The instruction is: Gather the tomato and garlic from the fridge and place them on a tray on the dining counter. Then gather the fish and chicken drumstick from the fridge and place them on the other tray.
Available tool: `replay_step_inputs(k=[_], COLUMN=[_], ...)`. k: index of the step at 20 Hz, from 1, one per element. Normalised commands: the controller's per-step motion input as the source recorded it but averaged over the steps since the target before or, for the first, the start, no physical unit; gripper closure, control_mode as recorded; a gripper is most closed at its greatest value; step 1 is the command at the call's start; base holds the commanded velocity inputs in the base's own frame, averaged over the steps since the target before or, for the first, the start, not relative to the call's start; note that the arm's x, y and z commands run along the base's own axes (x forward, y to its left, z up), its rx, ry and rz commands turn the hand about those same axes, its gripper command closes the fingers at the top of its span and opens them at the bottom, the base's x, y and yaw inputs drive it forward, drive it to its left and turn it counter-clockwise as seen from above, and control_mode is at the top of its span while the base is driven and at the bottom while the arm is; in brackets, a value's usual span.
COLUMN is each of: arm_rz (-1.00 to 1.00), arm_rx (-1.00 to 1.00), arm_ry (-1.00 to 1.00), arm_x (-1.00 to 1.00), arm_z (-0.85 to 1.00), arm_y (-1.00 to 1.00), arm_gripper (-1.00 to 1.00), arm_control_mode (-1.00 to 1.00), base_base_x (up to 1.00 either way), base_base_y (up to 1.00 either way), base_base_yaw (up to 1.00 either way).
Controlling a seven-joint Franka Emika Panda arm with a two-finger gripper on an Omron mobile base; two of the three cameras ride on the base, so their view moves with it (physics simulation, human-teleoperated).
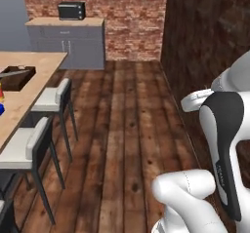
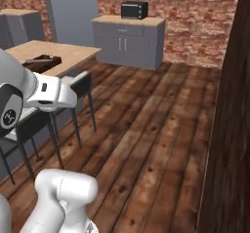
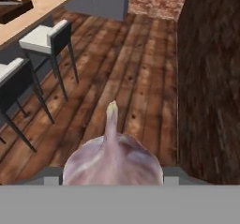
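The floor (image 3: pixel 117 78) of dark planks lies below and ahead of the pincer. A dark wall (image 3: pixel 211 78) runs close along one side of it. The counter (image 3: pixel 37 3) stands well ahead and to the other side, with stools (image 3: pixel 47 40) drawn up along its edge between it and the pincer. A dark tray (image 3: pixel 14 7) sits on the counter top, well apart from the pincer.

The garlic (image 3: pixel 112 160) sits right at the pincer (image 3: pixel 112 178), in the hand view. The bulb spans the gap between the fingertips, and its pointed stem projects forward along the line of sight. The fingertips show on either side of the bulb's base. Judged state: clamped on the garlic, with the jaws set partly apart to the width of the bulb.

Handling, as a judgement:
- Weight: light. Little squeeze should be needed to carry it.
- Surface: papery skin, dry, which may slide or flake against hard pads.
- Shape: rounded and ribbed, so it can roll between flat fingers.
- Firmness: fairly stiff, but the cloves can bruise under a hard pinch.
- Hold point: across the widest part of the bulb, not on the thin stem, which could snap.

Keep it clamped until the tray is directly below.
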Motion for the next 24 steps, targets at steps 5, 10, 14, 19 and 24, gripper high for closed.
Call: replay_step_inputs(k=[5,10,14,19,24], arm_rz=[0.0,0.0,0.0,0.0,0.0], arm_rx=[0.0,0.0,0.0,0.0,0.0], arm_ry=[0.0,0.0,0.0,0.0,0.0], arm_x=[0.0,0.0,0.0,0.0,0.0], arm_z=[0.0,0.0,0.0,0.0,0.0], arm_y=[0.0,0.0,0.0,0.0,0.0], arm_gripper=[1.0,1.0,1.0,1.0,1.0], arm_control_mode=[1.0,1.0,1.0,1.0,1.0], base_base_x=[1.0,1.0,1.0,1.0,0.79], base_base_y=[-0.42,-0.43,-0.41,-0.24,0.0], base_base_yaw=[0.29,0.32,0.35,0.46,0.79])
